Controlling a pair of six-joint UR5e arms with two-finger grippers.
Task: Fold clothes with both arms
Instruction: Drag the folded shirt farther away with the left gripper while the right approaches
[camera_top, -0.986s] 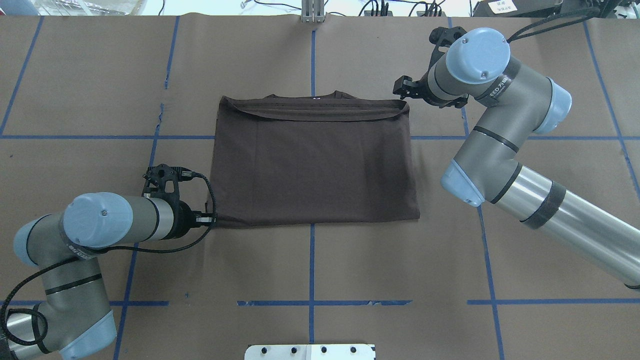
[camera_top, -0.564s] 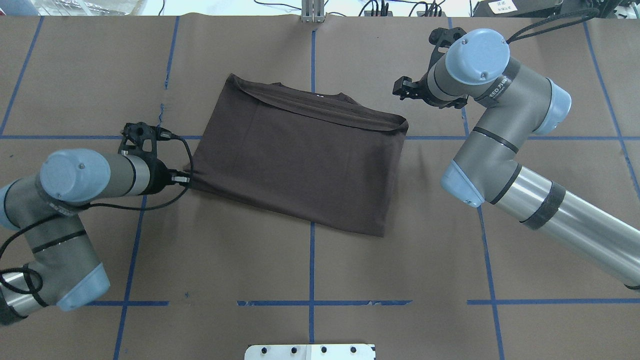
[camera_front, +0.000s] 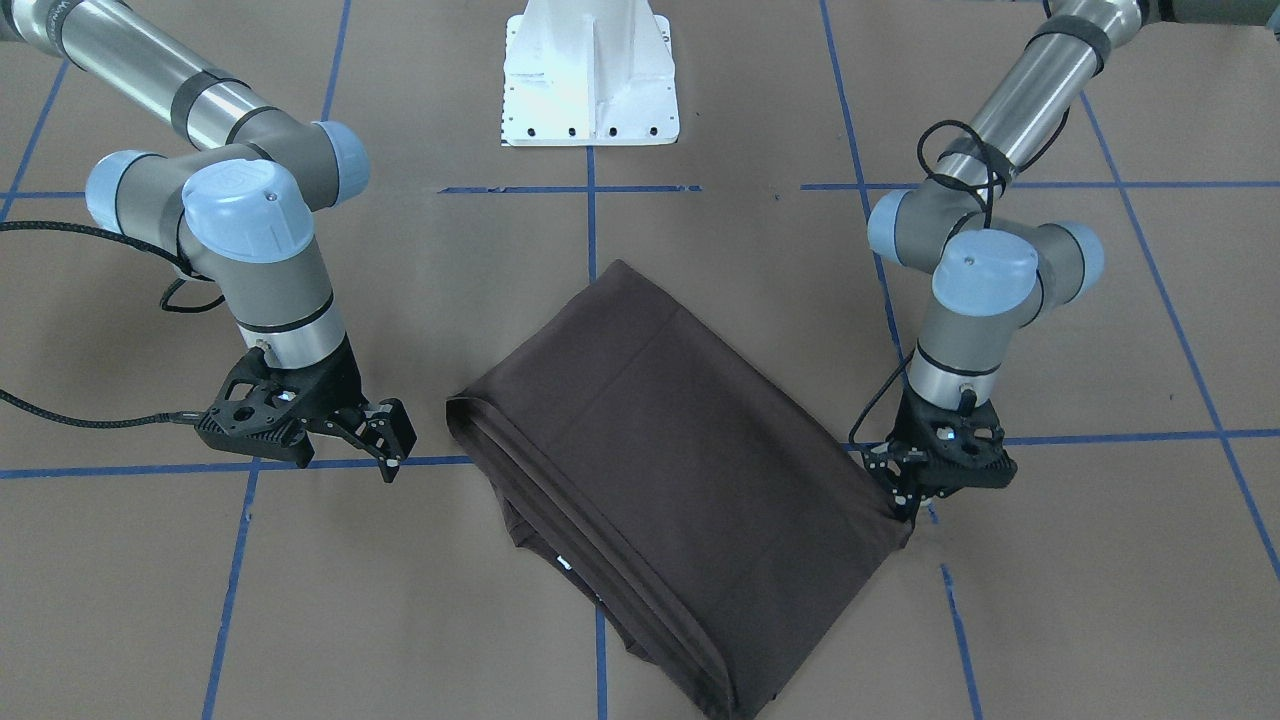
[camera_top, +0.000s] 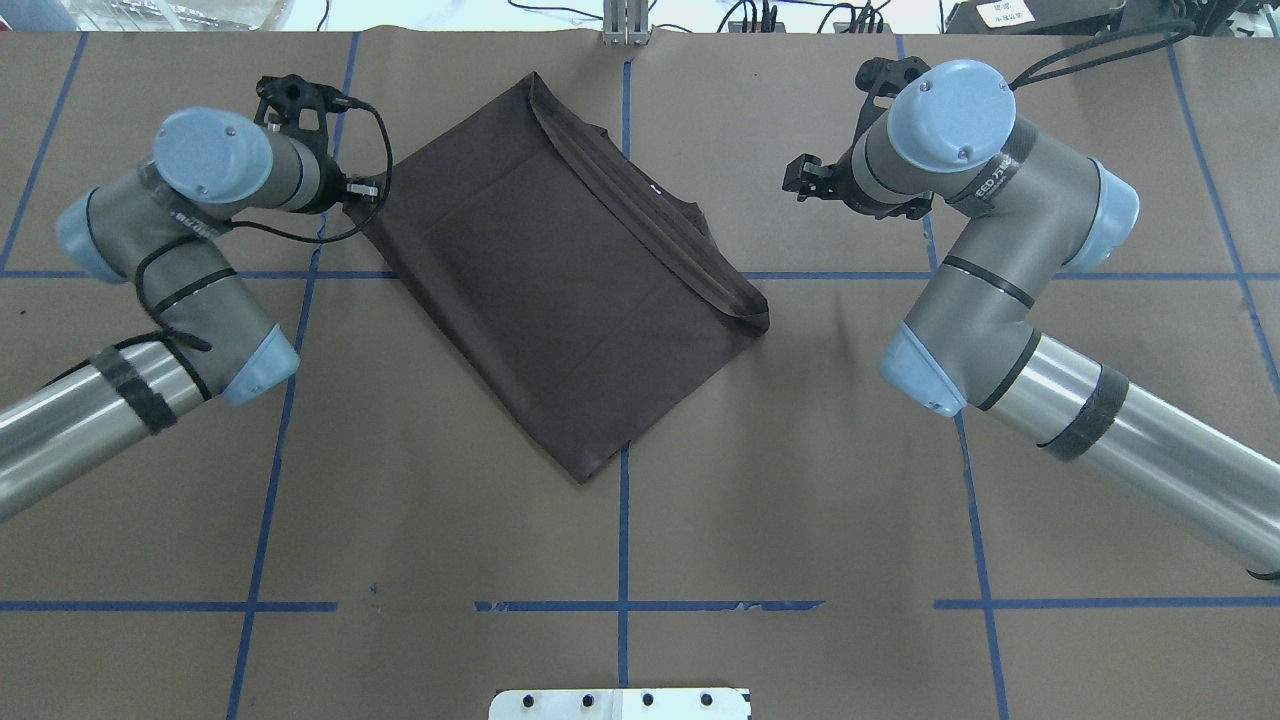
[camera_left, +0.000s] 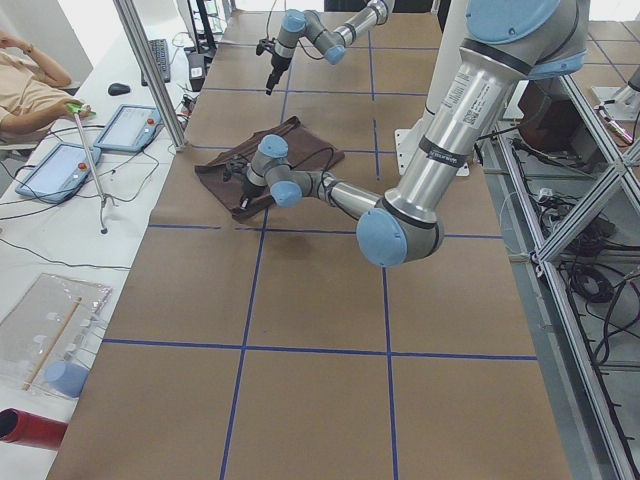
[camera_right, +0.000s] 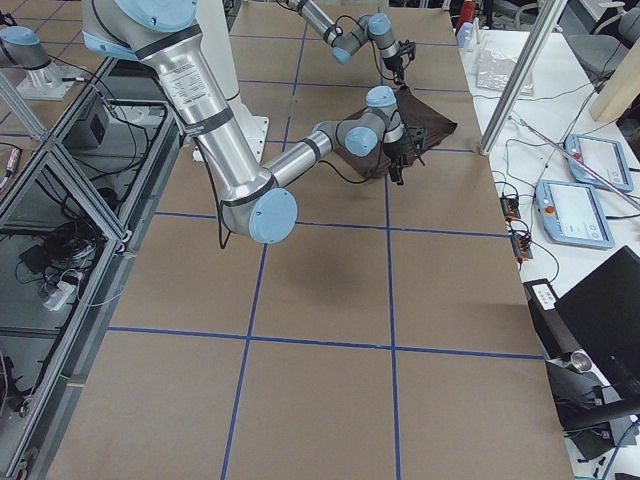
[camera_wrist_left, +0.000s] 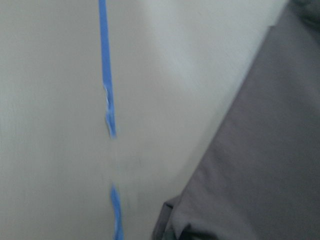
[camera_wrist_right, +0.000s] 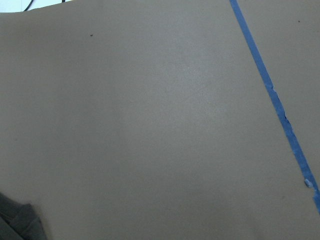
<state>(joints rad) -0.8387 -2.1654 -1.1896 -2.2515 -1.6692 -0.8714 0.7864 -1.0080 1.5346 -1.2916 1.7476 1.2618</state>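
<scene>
The dark brown T-shirt (camera_top: 560, 270) lies folded into a rectangle, turned slantwise on the brown paper, its collar edge (camera_top: 650, 215) facing the right arm. My left gripper (camera_top: 365, 190) is low at the shirt's far-left corner and shut on that corner; in the front-facing view it (camera_front: 903, 497) meets the cloth (camera_front: 660, 460) there. The left wrist view shows blurred cloth (camera_wrist_left: 260, 165) beside a blue tape line. My right gripper (camera_top: 800, 180) hovers open and empty, apart from the shirt; its fingers (camera_front: 392, 445) are spread. A scrap of cloth (camera_wrist_right: 15, 220) shows in the right wrist view.
Blue tape lines (camera_top: 622, 520) grid the paper-covered table. The white pedestal base (camera_front: 590, 80) stands at the robot's side. An aluminium post (camera_top: 625, 25) and cables sit at the far edge. A person (camera_left: 25, 90) and tablets (camera_left: 125, 125) are beside the table.
My left gripper has dragged the shirt's corner from the near left to the far left, swinging the whole shirt clockwise in the overhead view. The right arm has stayed in place.
</scene>
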